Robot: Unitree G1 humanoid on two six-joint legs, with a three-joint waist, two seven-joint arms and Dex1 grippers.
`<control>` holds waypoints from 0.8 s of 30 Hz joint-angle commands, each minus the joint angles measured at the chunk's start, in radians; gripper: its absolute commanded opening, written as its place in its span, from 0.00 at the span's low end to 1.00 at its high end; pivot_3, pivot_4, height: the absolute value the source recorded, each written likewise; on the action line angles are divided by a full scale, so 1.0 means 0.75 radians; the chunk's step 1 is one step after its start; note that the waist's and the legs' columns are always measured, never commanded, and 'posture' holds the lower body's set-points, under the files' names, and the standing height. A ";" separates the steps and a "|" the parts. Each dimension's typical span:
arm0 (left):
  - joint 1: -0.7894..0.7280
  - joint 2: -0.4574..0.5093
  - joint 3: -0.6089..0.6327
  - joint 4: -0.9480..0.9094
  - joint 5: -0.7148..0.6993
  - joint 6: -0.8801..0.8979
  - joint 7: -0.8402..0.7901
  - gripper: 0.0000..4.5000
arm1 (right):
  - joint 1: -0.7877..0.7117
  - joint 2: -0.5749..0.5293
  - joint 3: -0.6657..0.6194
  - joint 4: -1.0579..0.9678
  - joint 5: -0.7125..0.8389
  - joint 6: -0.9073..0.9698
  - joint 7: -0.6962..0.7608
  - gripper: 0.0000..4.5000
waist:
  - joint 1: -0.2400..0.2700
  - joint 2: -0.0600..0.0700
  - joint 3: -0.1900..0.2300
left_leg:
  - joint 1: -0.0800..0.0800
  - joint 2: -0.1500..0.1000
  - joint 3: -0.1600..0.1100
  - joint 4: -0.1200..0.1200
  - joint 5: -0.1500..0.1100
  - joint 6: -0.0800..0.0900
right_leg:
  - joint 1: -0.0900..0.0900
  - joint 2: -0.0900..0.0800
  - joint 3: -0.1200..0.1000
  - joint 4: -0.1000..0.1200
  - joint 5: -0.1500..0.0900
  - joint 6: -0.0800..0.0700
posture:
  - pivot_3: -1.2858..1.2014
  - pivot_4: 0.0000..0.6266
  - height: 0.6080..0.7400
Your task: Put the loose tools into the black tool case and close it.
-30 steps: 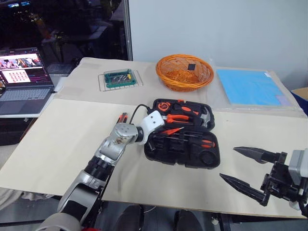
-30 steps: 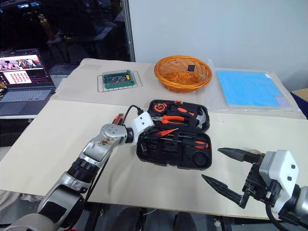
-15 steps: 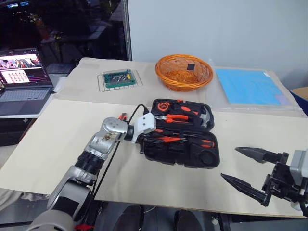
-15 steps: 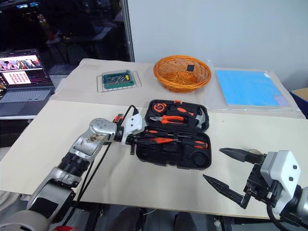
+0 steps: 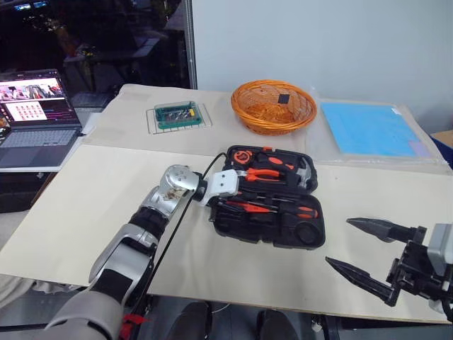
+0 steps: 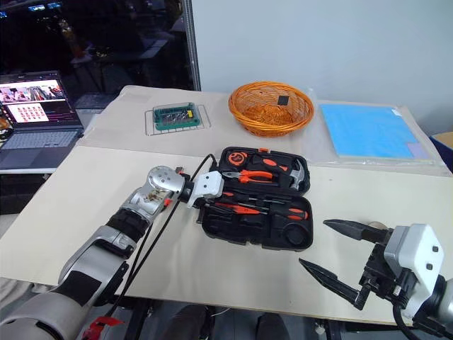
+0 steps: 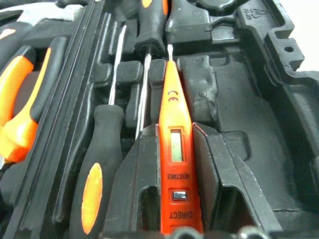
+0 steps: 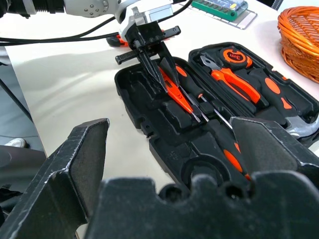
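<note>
Left tool [image 7: 180, 209] clamped on the orange screwdriver [image 7: 174, 144], over the case [image 5: 272, 205]. Right tool [image 5: 368, 258], fingers apart, waits at the case's 4 o'clock.

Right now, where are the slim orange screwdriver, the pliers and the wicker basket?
slim orange screwdriver [image 7: 175, 129]: left wrist view, on its orange body.
pliers [image 5: 263, 174]: left eye view, on the orange handles.
wicker basket [image 5: 273, 122]: left eye view, on its front wall.

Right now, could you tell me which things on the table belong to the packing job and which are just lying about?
Job:
- black tool case, lying open
- slim orange screwdriver, held by the left pincer over the case
- two black-and-orange screwdrivers in the case

Lying about:
- orange wicker basket
- green parts box
- laptop
- blue sheet
</note>
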 commanded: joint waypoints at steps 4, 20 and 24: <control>-0.038 0.002 -0.008 0.071 0.041 -0.061 -0.080 0.11 | 0.012 0.008 -0.047 -0.040 0.036 -0.016 -0.004 1.00 | -0.001 0.000 0.000 | 0.000 0.000 0.000 0.000 0.000 0.001 | 0.000 0.000 0.000 0.000 0.000 0.000 | 0.52 0.24 1.00; 0.115 0.020 0.312 -0.404 -0.297 0.612 0.052 0.39 | -0.059 -0.016 0.018 0.005 0.010 -0.020 0.004 1.00 | -0.017 0.000 0.000 | -0.001 0.000 -0.001 0.000 0.000 0.001 | 0.000 0.000 0.000 0.000 0.000 0.001 | 0.52 0.24 1.00; 0.289 -0.035 0.302 -0.628 -0.288 0.704 0.222 0.08 | -0.094 -0.032 0.039 0.026 0.004 -0.016 0.010 1.00 | -0.025 0.000 0.000 | 0.000 0.000 -0.001 0.000 0.000 0.001 | 0.000 0.000 0.000 0.001 0.000 0.000 | 0.52 0.24 1.00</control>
